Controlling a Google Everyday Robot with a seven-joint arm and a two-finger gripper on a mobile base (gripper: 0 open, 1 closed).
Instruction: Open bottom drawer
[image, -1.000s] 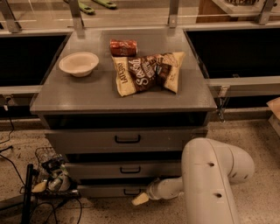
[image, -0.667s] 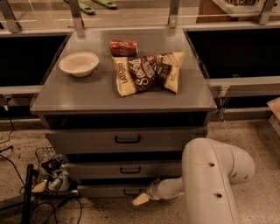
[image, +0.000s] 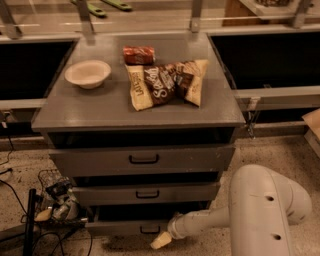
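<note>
The bottom drawer (image: 120, 227) is the lowest, slimmest grey front of the grey cabinet (image: 140, 112), with a small black bar handle (image: 149, 230). It stands pulled out a little, with a dark gap showing above its front. My gripper (image: 162, 240), on the white arm (image: 260, 210) that comes in from the lower right, is at the drawer's front, just right of and below the handle. Its cream tip shows low by the floor. The middle drawer (image: 147, 194) and the top drawer (image: 144, 160) are shut.
On the cabinet top are a white bowl (image: 88, 73), a red can (image: 138, 54) lying down and a snack bag (image: 167, 82). A wire basket and cables (image: 55, 202) lie on the floor at the left. Dark counters flank the cabinet.
The bottom drawer's front and handle have moved toward the camera, opening a gap above it. My gripper has moved the same way with it. The other drawers have not moved.
</note>
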